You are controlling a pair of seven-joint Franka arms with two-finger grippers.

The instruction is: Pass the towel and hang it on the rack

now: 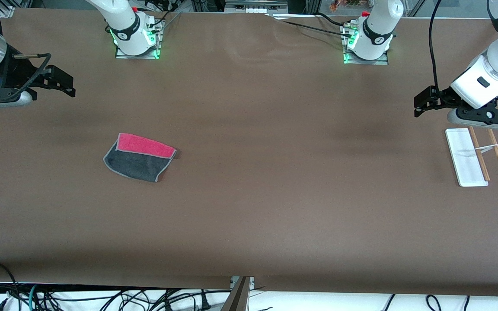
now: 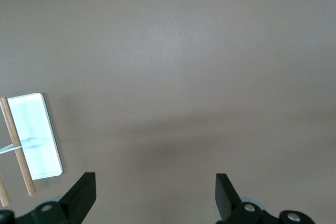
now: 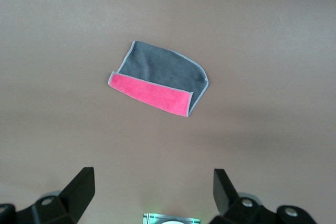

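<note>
The towel (image 1: 140,157), half dark grey and half red-pink with light grey trim, lies flat on the brown table toward the right arm's end; it also shows in the right wrist view (image 3: 158,77). The rack (image 1: 476,156), a white base with two thin wooden rods, stands toward the left arm's end and shows in the left wrist view (image 2: 29,140). My right gripper (image 1: 65,82) is open and empty, up in the air over bare table at the right arm's end. My left gripper (image 1: 422,103) is open and empty, in the air beside the rack.
The two arm bases (image 1: 135,34) (image 1: 368,41) stand along the table edge farthest from the front camera. Cables (image 1: 102,298) lie below the table's nearest edge. The brown tabletop (image 1: 275,172) stretches between towel and rack.
</note>
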